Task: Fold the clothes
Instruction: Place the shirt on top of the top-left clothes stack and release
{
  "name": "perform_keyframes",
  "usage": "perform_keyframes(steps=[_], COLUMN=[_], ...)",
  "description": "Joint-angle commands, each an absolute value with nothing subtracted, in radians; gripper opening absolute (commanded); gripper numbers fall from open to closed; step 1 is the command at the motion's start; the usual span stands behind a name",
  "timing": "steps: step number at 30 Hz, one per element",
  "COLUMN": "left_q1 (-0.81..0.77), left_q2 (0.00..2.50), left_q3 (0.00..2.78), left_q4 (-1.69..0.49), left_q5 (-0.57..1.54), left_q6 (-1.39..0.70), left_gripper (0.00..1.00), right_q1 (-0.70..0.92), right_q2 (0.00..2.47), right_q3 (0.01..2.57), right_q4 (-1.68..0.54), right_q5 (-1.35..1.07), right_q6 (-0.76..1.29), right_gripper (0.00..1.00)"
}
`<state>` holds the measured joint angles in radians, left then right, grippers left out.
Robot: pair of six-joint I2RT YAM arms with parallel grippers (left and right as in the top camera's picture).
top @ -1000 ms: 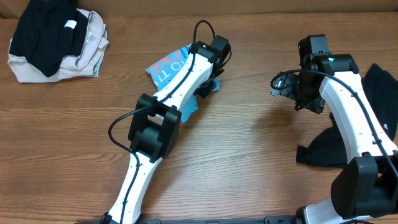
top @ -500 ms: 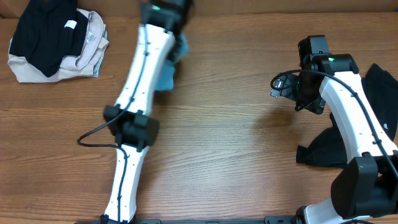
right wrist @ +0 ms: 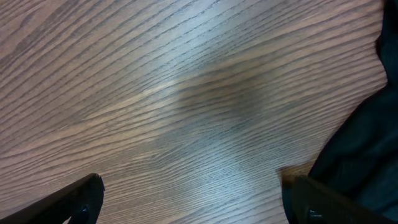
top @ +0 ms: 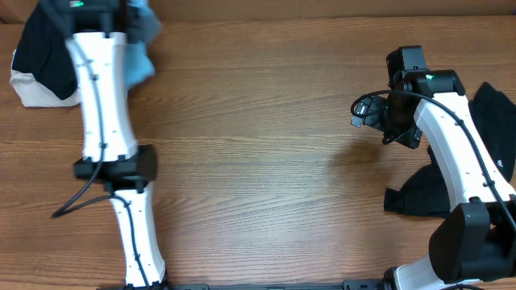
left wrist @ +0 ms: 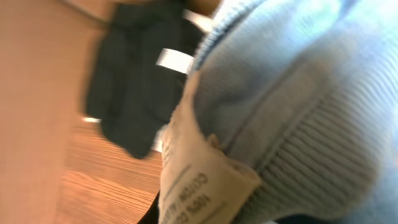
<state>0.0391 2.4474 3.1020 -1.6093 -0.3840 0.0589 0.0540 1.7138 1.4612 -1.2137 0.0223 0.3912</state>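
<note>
My left gripper point(top: 113, 10) is at the far left back edge of the table, shut on the light blue T-shirt point(top: 142, 42), which hangs bunched beside the arm. In the left wrist view the blue ribbed fabric point(left wrist: 311, 93) and its beige care label point(left wrist: 199, 180) fill the right side of the frame and hide the fingers. Just beside it lies a stack with a black garment point(top: 44, 48) on a beige one point(top: 32, 93); the black one also shows in the left wrist view point(left wrist: 137, 81). My right gripper point(top: 363, 109) is open and empty over bare wood point(right wrist: 199, 205).
More black clothes lie at the right edge point(top: 492, 105) and by the right arm's base point(top: 415, 193); a black fold shows in the right wrist view point(right wrist: 367, 137). The table is brown wood point(top: 282, 161).
My left arm has swung from the table's middle to the far left back corner, carrying the light blue T-shirt over to the stack. The right arm has not moved.
</note>
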Motion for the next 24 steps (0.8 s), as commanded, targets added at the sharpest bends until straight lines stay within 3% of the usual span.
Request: perform_keyframes(steps=[1,10,24], left_q1=[0.120,0.288,0.400], left_q2=[2.344,2.344,2.349], left_q3=[3.143,3.073,2.622], left_q4=[-1.545,-1.282,-0.719], left_q5=[-0.445,-0.448,-0.524], left_q6=[0.106,0.277,0.381], left_gripper=[0.04,0.04,0.04], right_q1=[0.051,0.051,0.051], right_q2=[1.697,1.697,1.697], right_q3=[1.480,1.480,1.480], right_q4=[-1.209,-1.212,-1.244], right_q5=[0.012,-0.005,-0.002], right_q6=[0.385,0.389,0.389], right_gripper=[1.00,1.00,1.00])
